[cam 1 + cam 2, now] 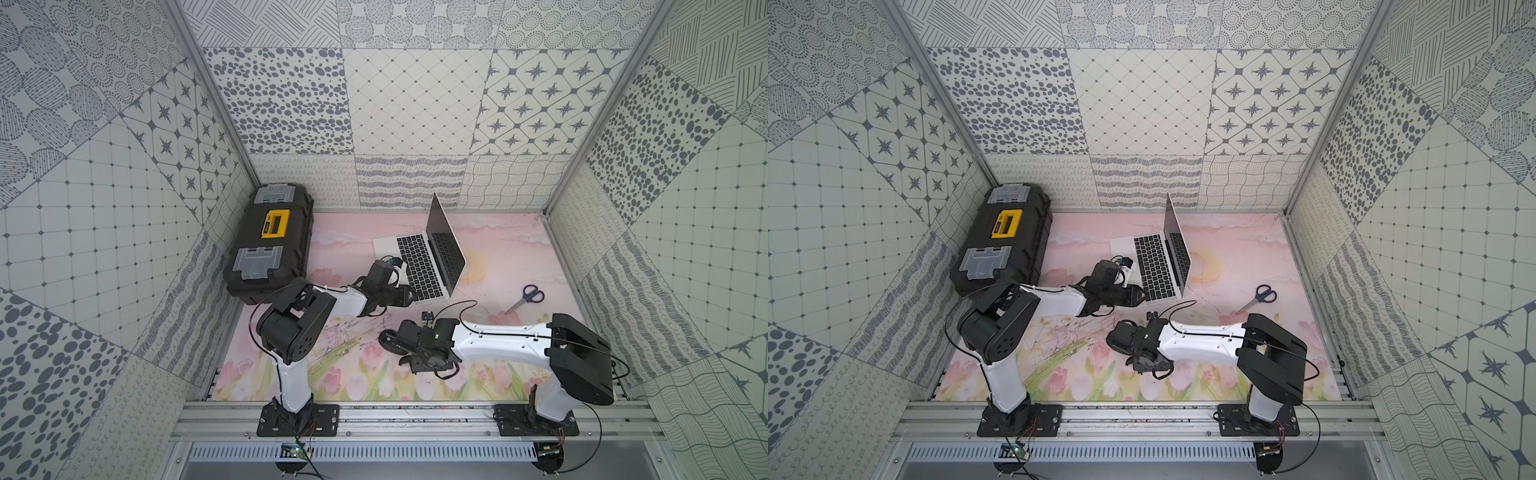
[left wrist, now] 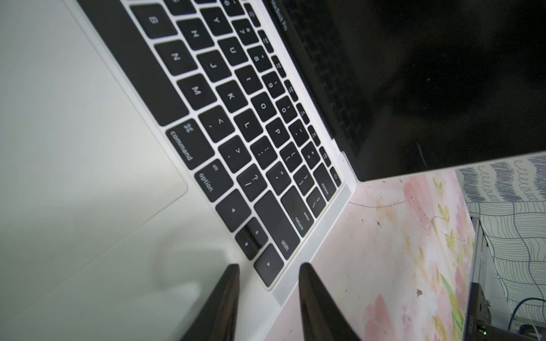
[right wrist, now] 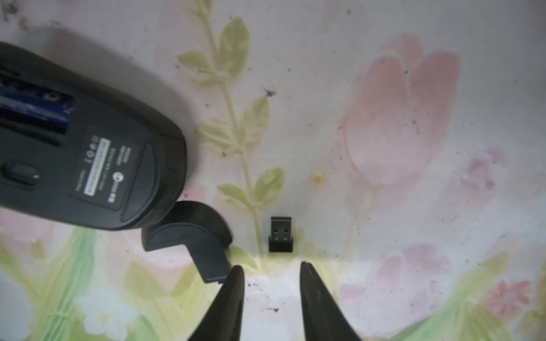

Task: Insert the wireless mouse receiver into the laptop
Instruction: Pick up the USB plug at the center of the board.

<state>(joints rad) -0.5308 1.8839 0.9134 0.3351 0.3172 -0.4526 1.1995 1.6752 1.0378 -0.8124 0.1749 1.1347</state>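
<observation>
The laptop (image 1: 419,262) (image 1: 1154,266) stands open at mid-table, silver with black keys and a dark screen. My left gripper (image 2: 270,268) hovers open over the laptop's (image 2: 88,147) near corner by the arrow keys, with nothing between its fingers. The wireless mouse receiver (image 3: 280,234), a tiny black USB stub, lies on the flowered mat just ahead of my right gripper (image 3: 270,268). That gripper is open and empty, with the jaws a narrow gap apart and clear of the receiver. The receiver cannot be made out in the top views.
A black mouse (image 3: 88,165) lies belly up beside the receiver, with its curved cover piece (image 3: 192,233) touching one right fingertip's side. A black-and-yellow toolbox (image 1: 270,245) sits at the left wall. Scissors (image 1: 527,297) lie right of the laptop.
</observation>
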